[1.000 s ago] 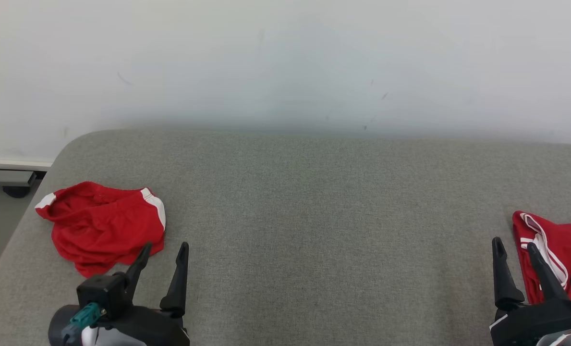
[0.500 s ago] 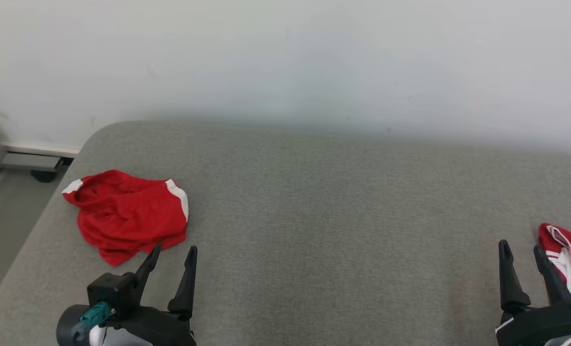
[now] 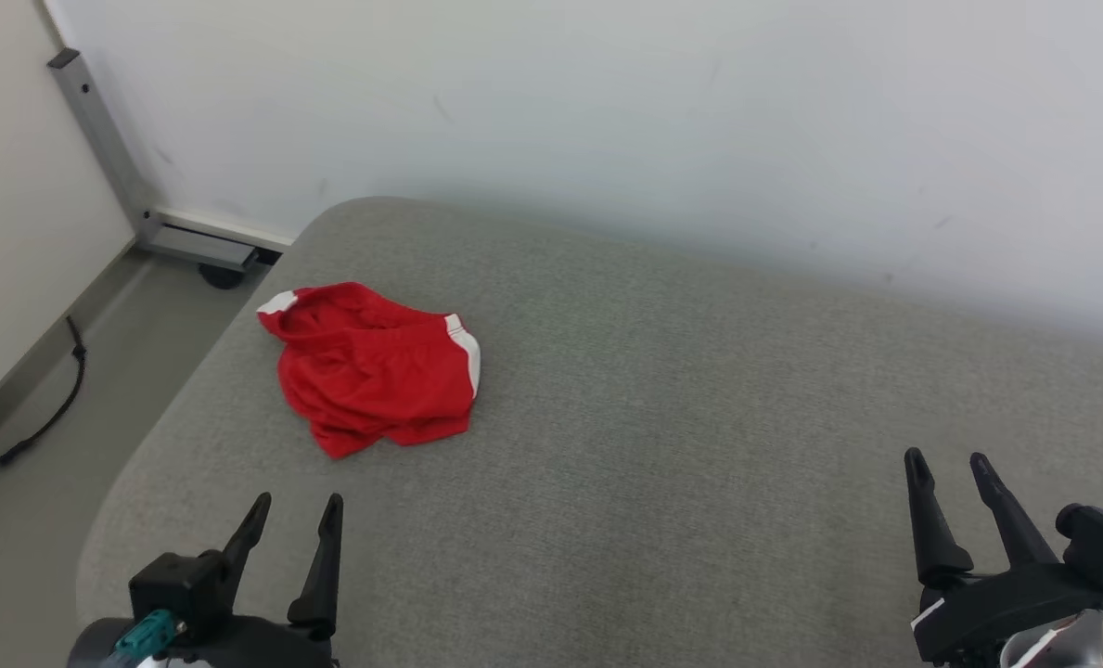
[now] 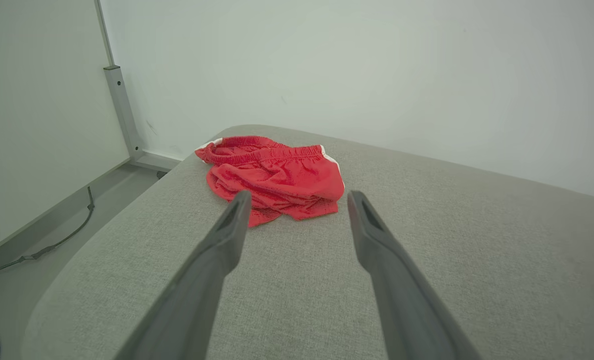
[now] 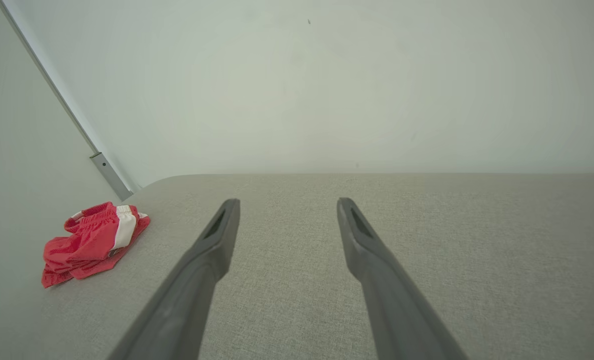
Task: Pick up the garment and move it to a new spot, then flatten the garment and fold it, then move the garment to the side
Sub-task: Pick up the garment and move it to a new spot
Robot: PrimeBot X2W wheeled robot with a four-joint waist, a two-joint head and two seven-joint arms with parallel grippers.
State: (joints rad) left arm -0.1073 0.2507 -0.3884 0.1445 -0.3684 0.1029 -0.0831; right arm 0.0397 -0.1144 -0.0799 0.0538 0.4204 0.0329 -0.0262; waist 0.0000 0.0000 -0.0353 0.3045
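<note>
Shorts (image 3: 375, 366) lay crumpled near the pad's (image 3: 699, 445) far-left rounded corner, close to its left edge and short of the wall (image 3: 607, 111); bare grey fabric ran open from there to the right. Left gripper (image 3: 297, 503) hung over the near-left edge, fingers spread and empty, pointed at the shorts but well short of them. Right gripper (image 3: 945, 457) was likewise spread and empty at near right. Floor (image 3: 115, 371), a cable (image 3: 61, 408) and a metal post (image 3: 106, 139) sat left of the pad.
</note>
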